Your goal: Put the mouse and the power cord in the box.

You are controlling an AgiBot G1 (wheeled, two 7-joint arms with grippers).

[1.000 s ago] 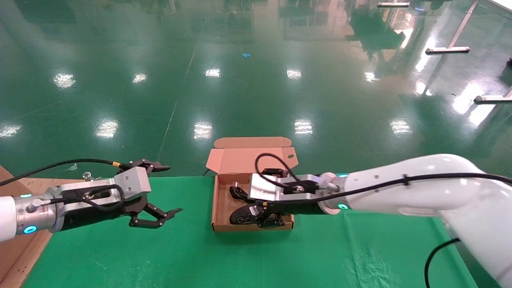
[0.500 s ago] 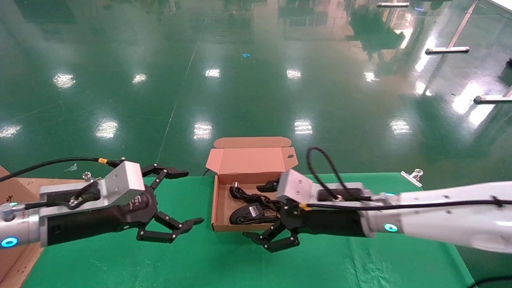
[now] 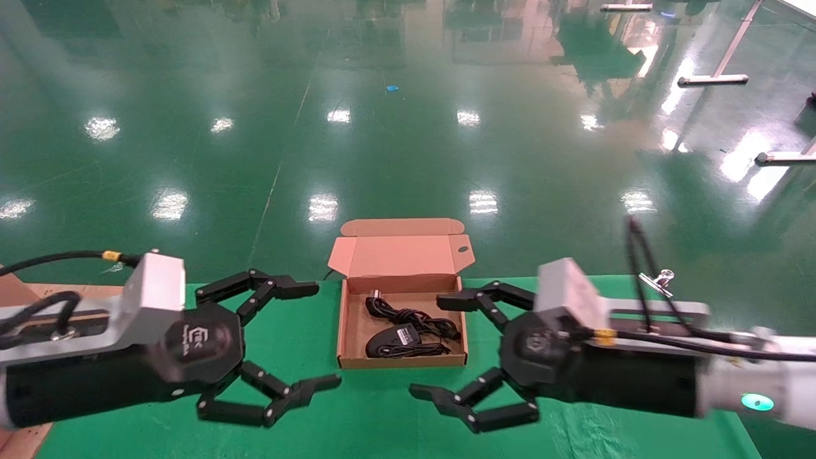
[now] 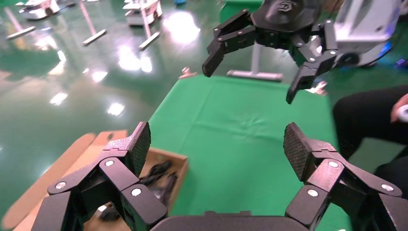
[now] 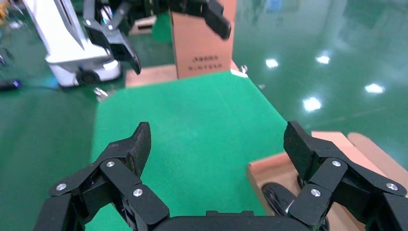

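The brown cardboard box [image 3: 401,362] sits open mid-table on the green cloth, lid hinged back. Inside lie the black mouse [image 3: 390,343], pale label up, and the coiled power cord [image 3: 408,315] behind it. My left gripper [image 3: 322,336] hovers open just left of the box, holding nothing. My right gripper [image 3: 430,345] hovers open just right of it, also holding nothing. In the left wrist view my left gripper [image 4: 216,144] frames bare cloth with the box [image 4: 180,175] at one side. In the right wrist view my right gripper [image 5: 216,139] shows a box corner [image 5: 269,166].
A wooden board [image 3: 25,408] lies along the table's left edge. A metal clip [image 3: 656,279] holds the cloth at the far right corner. A tall cardboard carton [image 5: 202,48] stands beyond the left side. A dark-clothed person [image 4: 365,115] is near the table's right end.
My right gripper has pulled back out of the box to its right and opened, leaving the mouse inside. My left gripper has moved in closer to the box's left side.
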